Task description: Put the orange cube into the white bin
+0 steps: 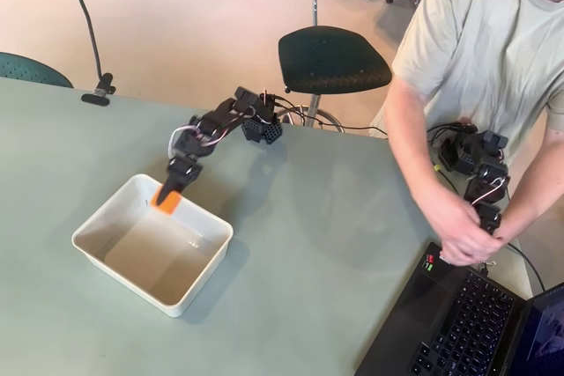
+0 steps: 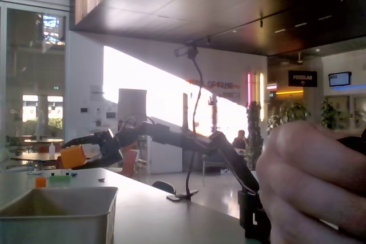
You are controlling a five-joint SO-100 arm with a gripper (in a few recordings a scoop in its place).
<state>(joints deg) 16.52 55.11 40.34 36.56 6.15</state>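
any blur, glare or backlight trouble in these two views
Overhead view: even light, the gripper slightly motion-blurred with the cube over the bin. Fixed view: a blown-out sunlit wall behind leaves the arm nearly a silhouette, and a big out-of-focus hand blocks the right side.

The white bin (image 1: 106,217), left of centre in the overhead view, looks like smooth plastic with a slight gloss on its floor. The table (image 1: 308,244) has a matt, pale green surface. The black arm (image 1: 225,121) looks like matt plastic. The swivel chair (image 1: 333,57) at the upper centre has a dotted black backrest.
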